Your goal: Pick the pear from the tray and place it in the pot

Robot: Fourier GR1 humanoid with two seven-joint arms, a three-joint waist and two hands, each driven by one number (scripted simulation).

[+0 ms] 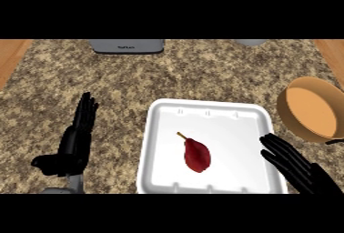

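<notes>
Judging from the layout, we place this moment at the approach step: the pear [197, 155] is not yet grasped and the pot [313, 109] holds nothing that we can see. The pear, dark red with its stem pointing up and to the left, lies on its side near the middle of the white tray [168, 113], clear of every tray wall. The right hand [299, 168] sits over the tray's right rim, well to the right of the pear and not touching it; its fingers [277, 148] are straight and spread, with nothing in them. The left hand [74, 143] rests on the bench [201, 73] to the left of the tray, fingers straight and pointing away from us, likewise empty. The pot, tan with an orange interior, stands to the right of the tray, partly cut by the view's edge. We judge that the next move calls for the right hand to travel left across the tray floor until the pear lies between thumb and fingers, then to curl around its wider body, not the stem. After that comes a lift clear of the tray rim and a transfer rightward to the pot's opening. A grey appliance [128, 46] stands at the far edge, well apart.
</notes>
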